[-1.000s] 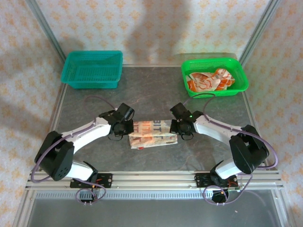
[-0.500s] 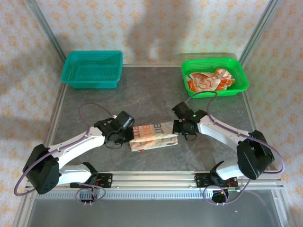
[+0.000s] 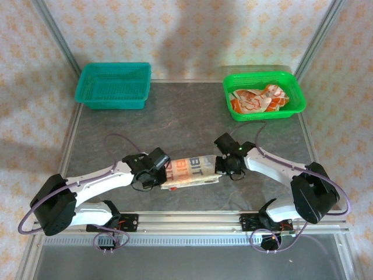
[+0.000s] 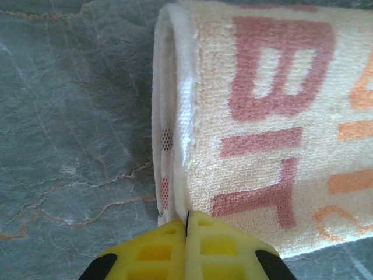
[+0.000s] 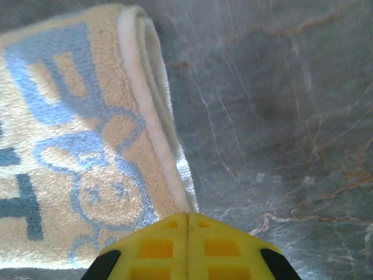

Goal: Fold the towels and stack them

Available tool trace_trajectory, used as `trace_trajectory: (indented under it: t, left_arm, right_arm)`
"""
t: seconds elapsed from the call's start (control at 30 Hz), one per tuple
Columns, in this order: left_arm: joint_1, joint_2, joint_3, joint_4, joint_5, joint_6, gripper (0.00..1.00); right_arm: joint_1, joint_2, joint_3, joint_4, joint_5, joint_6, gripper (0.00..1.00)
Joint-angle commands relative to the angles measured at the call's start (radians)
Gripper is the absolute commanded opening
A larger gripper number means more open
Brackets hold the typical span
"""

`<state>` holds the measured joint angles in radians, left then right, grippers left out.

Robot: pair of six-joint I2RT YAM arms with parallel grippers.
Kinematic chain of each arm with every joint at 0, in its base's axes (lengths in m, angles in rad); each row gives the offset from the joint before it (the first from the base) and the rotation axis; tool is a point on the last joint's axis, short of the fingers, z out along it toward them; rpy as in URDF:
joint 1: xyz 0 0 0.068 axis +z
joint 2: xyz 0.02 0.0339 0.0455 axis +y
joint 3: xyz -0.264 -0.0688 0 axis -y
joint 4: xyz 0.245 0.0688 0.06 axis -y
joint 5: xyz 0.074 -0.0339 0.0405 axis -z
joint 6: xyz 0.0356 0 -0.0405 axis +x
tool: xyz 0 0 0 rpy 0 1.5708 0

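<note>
A folded towel (image 3: 189,171) is laid flat on the table (image 3: 186,116), close to the middle of its near edge, cream side up with printed letters. It is flanked by the left gripper (image 3: 158,170) at its left end and the right gripper (image 3: 225,165) at its right end. More towels (image 3: 256,99), crumpled and orange, are held in the green basket (image 3: 265,74) at the far right corner. A teal basket (image 3: 113,84) is set at the far left corner.

The cloth is judged to be light, soft terry that is limp rather than stiff. A fold would likely be kept only if it were pressed down. A pinch at the corners or along the hemmed edge would be best, with both ends taken together so the middle is not left to sag.

In the left wrist view the rounded fold and stacked layers of the towel (image 4: 256,116) are shown, with the left gripper (image 4: 187,217) seen pressed shut at the corner. In the right wrist view the towel (image 5: 70,146) is seen at its other rolled end, with the right gripper (image 5: 187,217) likewise shut. Whether a layer is pinched cannot be told in either view. The baskets and the table layout are supplied by the top view.
</note>
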<state>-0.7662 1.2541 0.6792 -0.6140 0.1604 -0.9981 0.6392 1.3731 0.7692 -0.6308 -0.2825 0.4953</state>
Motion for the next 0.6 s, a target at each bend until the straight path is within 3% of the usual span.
trace_trajectory:
  t: [0.0,0.57]
  left_arm:
    - [-0.01,0.004,-0.014,-0.049,-0.034,-0.016,0.0]
    - [-0.012,-0.139,0.067,-0.213,-0.113,0.008,0.0]
  right_arm:
    - [0.008,-0.018,-0.023,0.011,-0.017,0.034,0.0]
    - [0.033,-0.182,0.008,-0.092,-0.067,0.072,0.0]
